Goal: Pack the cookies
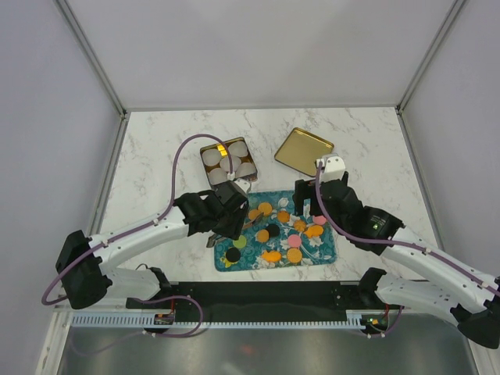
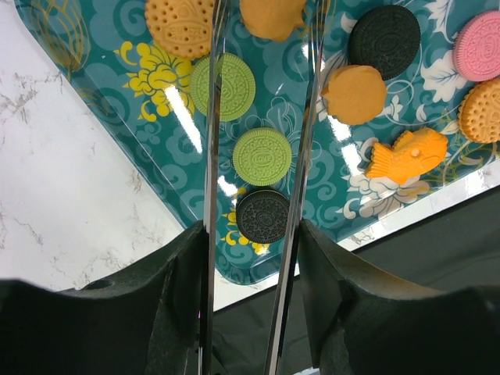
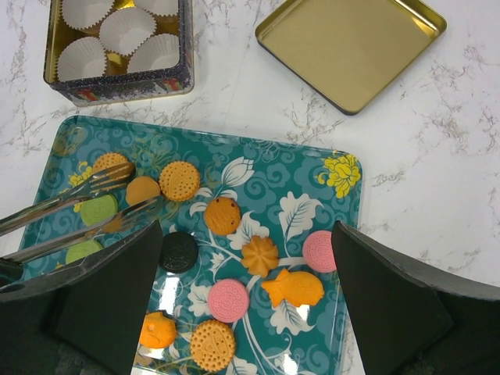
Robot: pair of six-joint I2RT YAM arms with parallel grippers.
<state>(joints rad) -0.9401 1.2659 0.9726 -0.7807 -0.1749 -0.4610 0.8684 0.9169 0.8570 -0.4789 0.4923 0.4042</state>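
Note:
Several cookies lie on the teal patterned tray (image 1: 331, 258): orange (image 3: 223, 216), pink (image 3: 228, 300), black (image 3: 179, 251) and green (image 2: 262, 155). My left gripper (image 1: 226, 212) holds metal tongs (image 2: 212, 156) over the tray's left part. The tong tips straddle a plain orange cookie (image 3: 143, 190), which also shows in the left wrist view (image 2: 271, 17). I cannot tell whether they squeeze it. My right gripper (image 3: 246, 234) hovers open and empty over the tray's back edge; it shows in the top view (image 1: 311, 205).
A square tin (image 1: 205, 148) lined with white paper cups (image 3: 125, 30) stands behind the tray's left end. Its gold lid (image 1: 303, 150) lies upturned to the right. The marble table runs to white walls. A black strip borders the table's near edge.

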